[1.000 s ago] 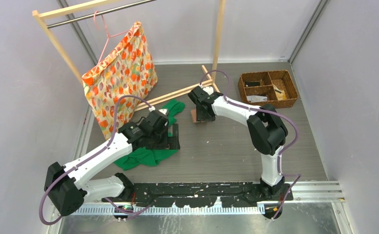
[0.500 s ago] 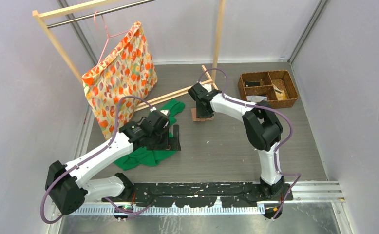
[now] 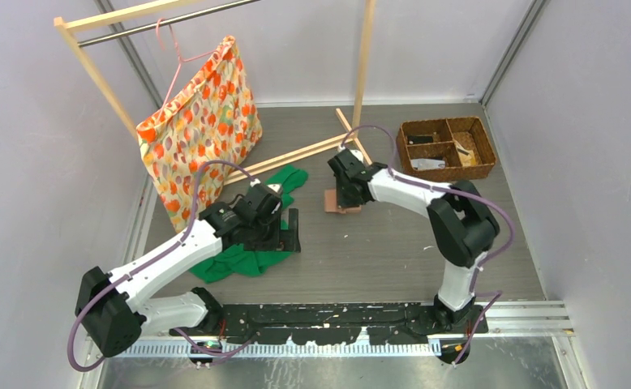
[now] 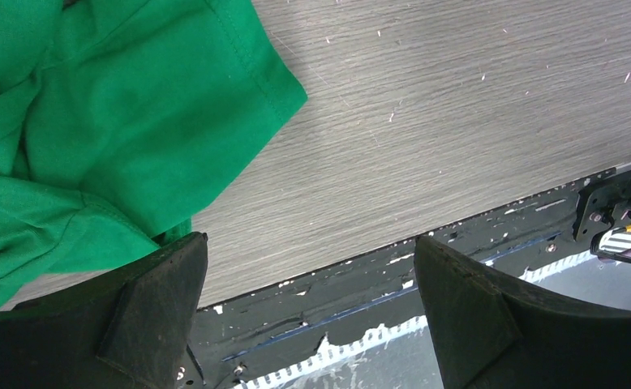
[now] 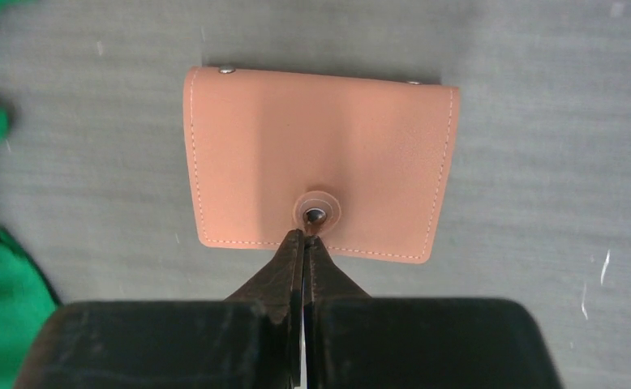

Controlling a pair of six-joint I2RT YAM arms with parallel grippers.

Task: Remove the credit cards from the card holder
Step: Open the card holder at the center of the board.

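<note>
The salmon-pink card holder (image 5: 320, 154) lies folded shut and flat on the grey table, its snap facing up; in the top view the card holder (image 3: 335, 200) sits mid-table. My right gripper (image 5: 306, 235) is shut, its tips meeting at the holder's near edge just below the snap; whether they pinch the snap tab I cannot tell. From above, the right gripper (image 3: 346, 197) hangs over the holder's right side. The credit cards are hidden. My left gripper (image 4: 308, 243) stands wide open with nothing in it, over the table beside a green cloth (image 4: 134, 121).
The green cloth (image 3: 247, 258) lies under the left gripper (image 3: 290, 229). A brown wicker basket (image 3: 403, 154) with compartments stands at the back right. An orange patterned bag (image 3: 203, 121) hangs on a wooden rack whose base bar (image 3: 296, 154) lies behind the holder.
The right gripper's jaws closed to shut. It shifted slightly nearer, and the card holder slid a little the same way. The left arm did not move.
</note>
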